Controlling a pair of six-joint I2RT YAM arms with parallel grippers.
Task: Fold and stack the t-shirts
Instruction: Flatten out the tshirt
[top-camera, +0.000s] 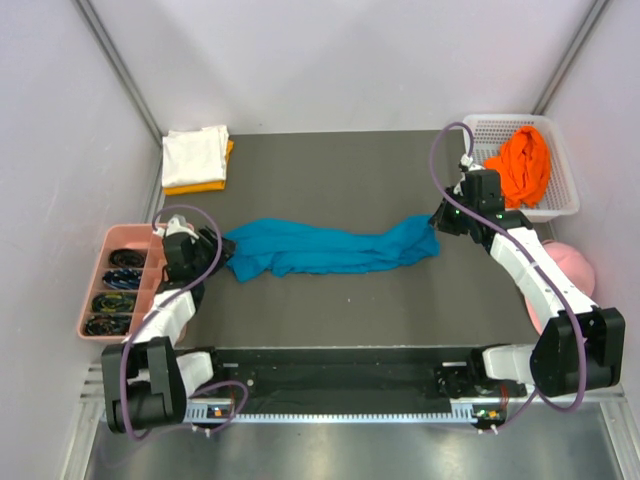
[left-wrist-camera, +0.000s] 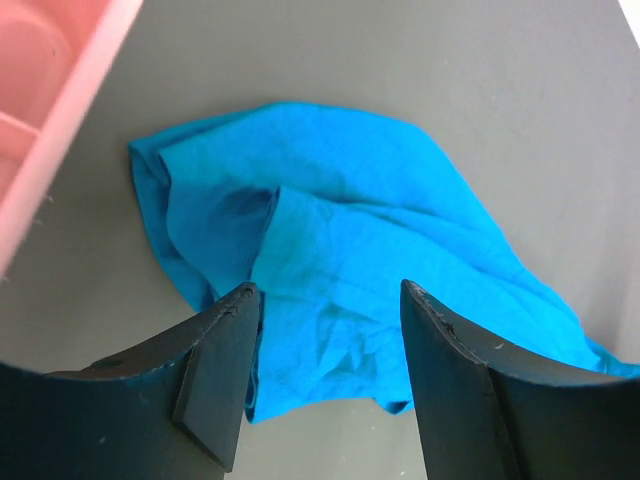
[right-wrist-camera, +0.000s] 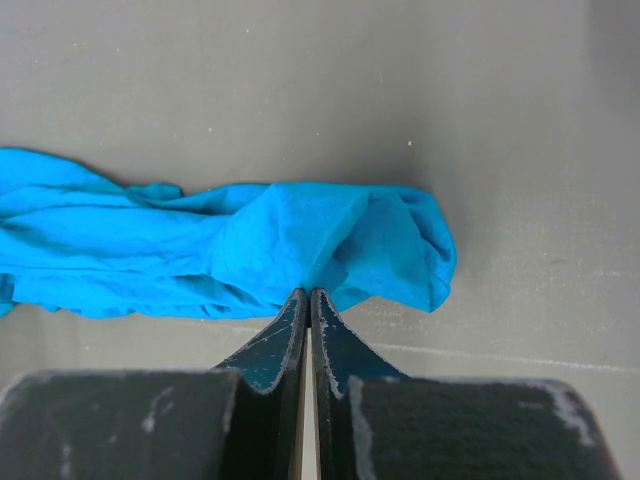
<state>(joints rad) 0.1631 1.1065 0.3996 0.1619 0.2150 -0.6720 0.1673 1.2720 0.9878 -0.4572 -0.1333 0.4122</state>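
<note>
Grey matting (top-camera: 340, 160) covers the table between pale walls, and across it the teal-blue t-shirt (top-camera: 320, 248) lies drawn out into a long rumpled rope, its long axis running straight from one hand to the other. The left gripper (left-wrist-camera: 328, 292) hangs over that rope's left end with its jaws apart. In its wrist view the bunched end spreads just below and ahead of the fingertips, and none of it is clamped. The right gripper (right-wrist-camera: 305, 292) has its jaws pressed together at the opposite end, tips in the air above the cloth. Creases run toward those tips, but I judge that none of the shirt is caught there. Each hand sits at its own end, with the rest of the garment stretching away toward the other hand. Both hands are free, and one end lies directly under the left, so the coming move seems to turn on closing down there. Twisted as the shirt is, I cannot pick out collar, sleeves or hem, nor say which end is which. The right fingers are shut on nothing, and the cloth runs out of the left wrist view at one side. Far beyond the left hand lies a folded white and yellow-orange stack (top-camera: 197, 158); beyond the right hand a bright orange shirt (top-camera: 525, 165) fills a white basket (top-camera: 485, 130).
</note>
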